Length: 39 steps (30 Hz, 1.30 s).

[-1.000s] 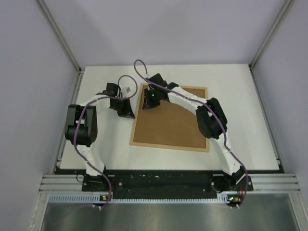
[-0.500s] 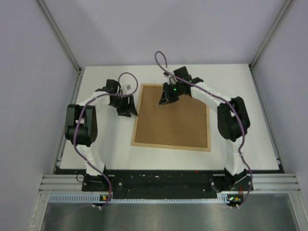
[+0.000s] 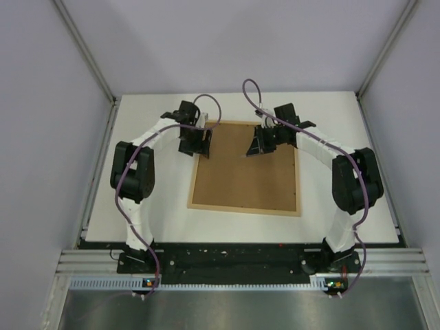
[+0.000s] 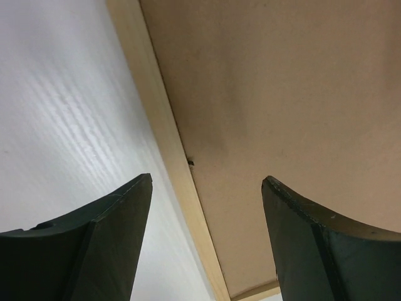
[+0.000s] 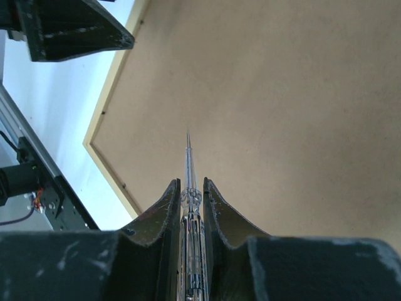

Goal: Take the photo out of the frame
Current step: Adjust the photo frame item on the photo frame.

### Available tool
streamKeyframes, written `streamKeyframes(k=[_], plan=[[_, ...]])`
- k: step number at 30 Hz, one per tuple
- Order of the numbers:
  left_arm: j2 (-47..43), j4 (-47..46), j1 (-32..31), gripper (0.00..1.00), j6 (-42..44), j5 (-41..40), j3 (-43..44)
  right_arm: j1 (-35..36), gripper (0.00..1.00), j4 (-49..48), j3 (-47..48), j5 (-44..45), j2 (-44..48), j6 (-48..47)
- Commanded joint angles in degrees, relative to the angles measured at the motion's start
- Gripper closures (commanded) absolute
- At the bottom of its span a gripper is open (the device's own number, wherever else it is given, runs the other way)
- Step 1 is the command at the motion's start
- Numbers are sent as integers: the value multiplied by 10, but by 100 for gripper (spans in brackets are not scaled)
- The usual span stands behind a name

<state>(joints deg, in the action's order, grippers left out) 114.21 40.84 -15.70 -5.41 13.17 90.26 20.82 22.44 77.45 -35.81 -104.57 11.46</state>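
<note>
Frame (image 3: 244,209) lies face down on the table (image 3: 344,130), with the brown backing board (image 3: 244,172) up and seated inside the wood border. The photo is not visible. We judge it sits under the board.

Left gripper (image 4: 207,182): jaws wide apart with nothing between them, straddling the frame's left border near its far corner. Right gripper (image 5: 190,185): closed on a thin pointed pick (image 5: 188,157), its tip over the board toward the frame's far side. We cannot tell whether the tip touches.

Handling, our judgement: the board is stiff and light but flush in the frame, so the way in is at its edge, perhaps by the small dark mark (image 4: 190,162) on the left border, which may be a tab. The photo should be thin, limp paper that the pick could easily crease or scratch, so take it by a margin, not the print. The frame is rigid and may slide.

The table around the frame is white, smooth and glossy. Pale walls (image 3: 240,41) close in beyond the frame's far, left and right sides.
</note>
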Motion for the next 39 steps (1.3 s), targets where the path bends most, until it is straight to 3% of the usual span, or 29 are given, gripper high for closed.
streamKeyframes(k=[1, 10, 21, 29, 39], plan=[[40, 52, -24, 24, -2, -82, 33, -3, 100, -36, -11, -14, 32, -14], [65, 46, -47, 27, -10, -154, 37, -3, 100, -51, -28, -29, 36, -13], [77, 42, -48, 53, -15, -155, 40, -3, 100, -61, -34, -44, 30, -6], [76, 36, -48, 61, -19, -159, 39, -3, 100, -63, -35, -50, 24, -7], [66, 28, -48, 83, -21, -160, 31, -3, 100, -64, -35, -52, 9, -6]])
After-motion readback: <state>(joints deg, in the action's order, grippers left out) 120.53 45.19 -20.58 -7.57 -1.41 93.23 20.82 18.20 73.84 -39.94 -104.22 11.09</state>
